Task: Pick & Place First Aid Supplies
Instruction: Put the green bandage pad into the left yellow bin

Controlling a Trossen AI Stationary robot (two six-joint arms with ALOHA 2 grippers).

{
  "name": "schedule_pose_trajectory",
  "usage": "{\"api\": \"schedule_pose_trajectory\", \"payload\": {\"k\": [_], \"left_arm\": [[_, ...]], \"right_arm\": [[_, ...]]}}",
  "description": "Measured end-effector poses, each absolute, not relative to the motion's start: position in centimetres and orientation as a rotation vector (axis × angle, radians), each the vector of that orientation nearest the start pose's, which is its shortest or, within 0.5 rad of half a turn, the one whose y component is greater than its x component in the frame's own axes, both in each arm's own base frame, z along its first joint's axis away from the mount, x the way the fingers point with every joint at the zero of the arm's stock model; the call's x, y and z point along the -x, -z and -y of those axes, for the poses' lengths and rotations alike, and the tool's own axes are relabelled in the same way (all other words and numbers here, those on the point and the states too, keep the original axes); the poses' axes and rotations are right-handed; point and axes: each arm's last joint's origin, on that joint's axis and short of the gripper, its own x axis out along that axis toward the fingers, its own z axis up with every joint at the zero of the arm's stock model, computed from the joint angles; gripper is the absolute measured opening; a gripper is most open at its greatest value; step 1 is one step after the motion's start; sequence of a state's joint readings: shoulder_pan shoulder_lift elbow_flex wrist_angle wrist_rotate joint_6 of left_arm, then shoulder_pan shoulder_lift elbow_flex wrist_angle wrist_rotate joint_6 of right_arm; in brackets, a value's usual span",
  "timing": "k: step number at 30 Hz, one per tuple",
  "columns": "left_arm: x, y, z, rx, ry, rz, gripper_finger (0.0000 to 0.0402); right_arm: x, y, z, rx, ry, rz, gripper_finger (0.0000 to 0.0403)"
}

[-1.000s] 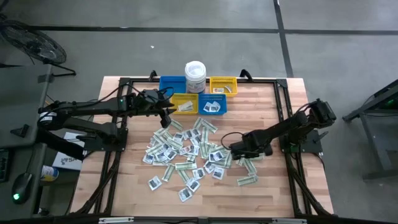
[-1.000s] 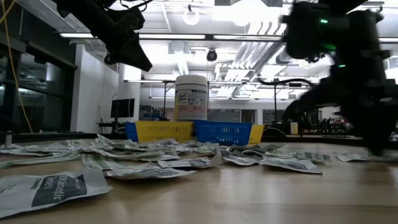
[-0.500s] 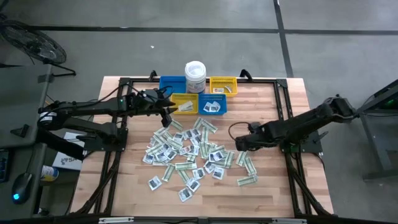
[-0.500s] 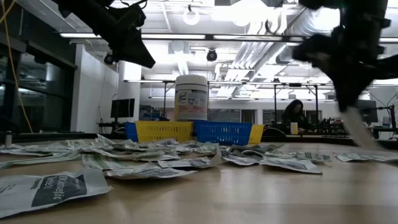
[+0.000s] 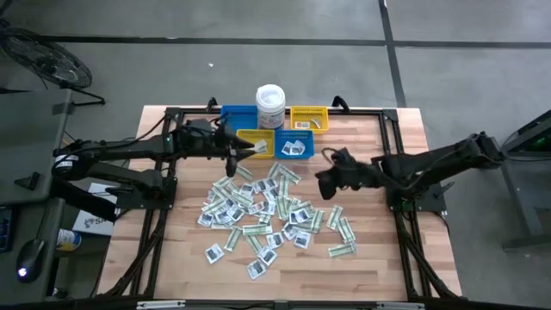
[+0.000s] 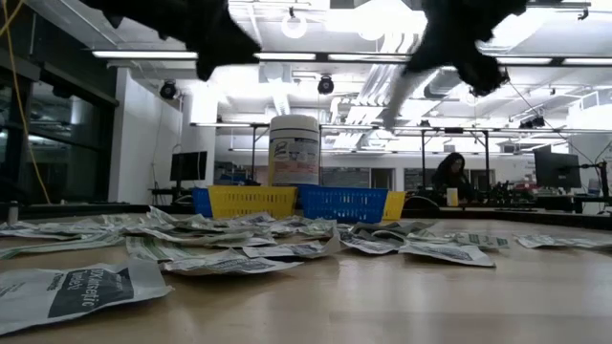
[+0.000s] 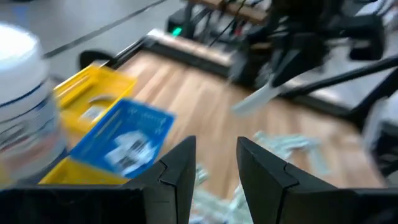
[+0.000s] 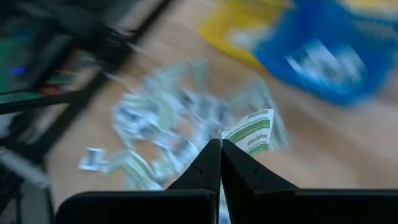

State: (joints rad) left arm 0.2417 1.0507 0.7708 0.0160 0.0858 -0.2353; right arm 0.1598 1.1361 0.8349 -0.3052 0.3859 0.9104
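Note:
The first aid supplies [image 5: 258,211] lie scattered on the table's middle: white squares and green-and-white strips, also seen in the low view as a flat litter of first aid supplies [image 6: 287,244]. My right gripper [image 5: 325,182] hovers over the pile's right far side, short of the bins, shut on one green-and-white strip [image 8: 252,132]. My left gripper [image 5: 232,157] is open and empty, raised beside the near yellow bin [image 5: 256,144]; its fingers [image 7: 180,163] stand apart. My right gripper [image 8: 220,144] pinches one end of the green-and-white strip [image 8: 239,135] between its two shut fingers. The strip is lifted clear of the table and hangs slanting below the gripper [image 6: 400,96].
At the far edge stand a blue bin [image 5: 238,116], a white tub [image 5: 270,105] and a yellow bin [image 5: 309,119]; in front of them a yellow bin and a blue bin [image 5: 295,146] hold a few packets. Bare wood lies right of the pile [image 5: 379,224].
My right gripper has risen from the pile's right side with a strip between its fingers and has moved toward the far edge and left, toward the bins. The strip has been lifted clear of the table. My left gripper has risen slightly.

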Motion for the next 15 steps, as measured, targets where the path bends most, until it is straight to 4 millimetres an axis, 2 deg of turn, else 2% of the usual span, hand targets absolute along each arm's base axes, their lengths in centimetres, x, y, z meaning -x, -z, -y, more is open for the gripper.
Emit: {"api": "schedule_pose_trajectory", "payload": {"k": [6, 15], "left_arm": [[-23.8, -30.6, -5.3, 0.363, -0.082, -0.116, 0.0117], [-25.0, -30.8, -5.3, 0.527, 0.057, -0.047, 0.0117]], "right_arm": [[-24.9, -30.1, -1.5, -0.533, 0.206, -0.252, 0.0], [-25.4, -32.1, -0.2, -0.362, -0.06, -0.104, 0.0]]}}
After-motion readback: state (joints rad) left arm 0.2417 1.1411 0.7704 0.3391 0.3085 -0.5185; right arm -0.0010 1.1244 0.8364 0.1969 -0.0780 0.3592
